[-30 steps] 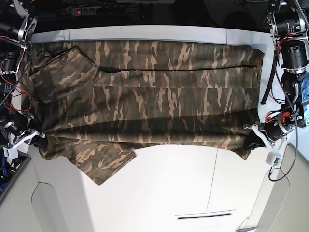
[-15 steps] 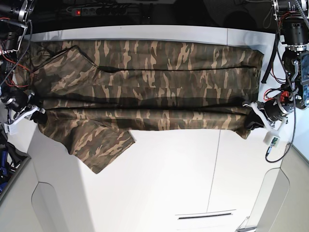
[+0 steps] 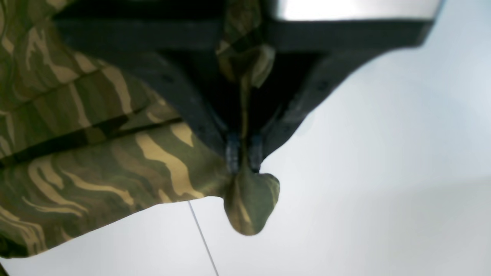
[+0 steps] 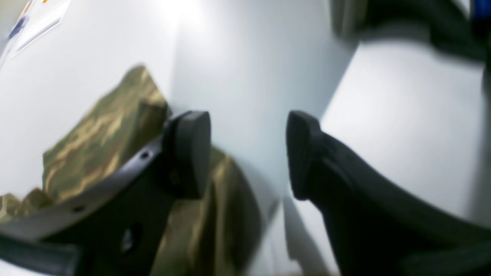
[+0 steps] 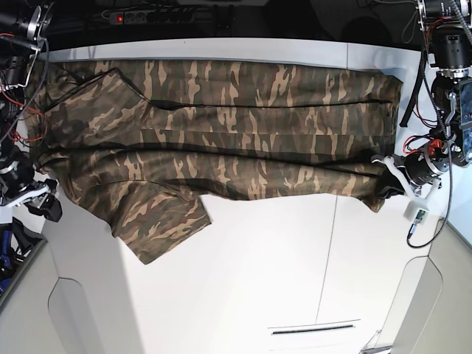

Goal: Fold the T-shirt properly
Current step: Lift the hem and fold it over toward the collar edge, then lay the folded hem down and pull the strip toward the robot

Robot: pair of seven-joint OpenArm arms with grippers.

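The camouflage T-shirt lies spread along the far half of the white table, its near part folded back over itself, one sleeve sticking out at the front left. My left gripper is shut on the shirt's right corner. The left wrist view shows that gripper with a pinch of T-shirt bulging out below its tips. My right gripper stands open just left of the shirt's left edge. In its own view the right gripper holds nothing, and the T-shirt lies behind one finger.
Something dark sits behind the table's far edge. Cables hang by both arms at the left and right sides. A seam runs down the table, and a narrow slot lies near the front edge.
My right gripper has opened, let go of the shirt's left edge and drawn away to the left. The left end of the folded edge has come down. The left gripper keeps its grip.
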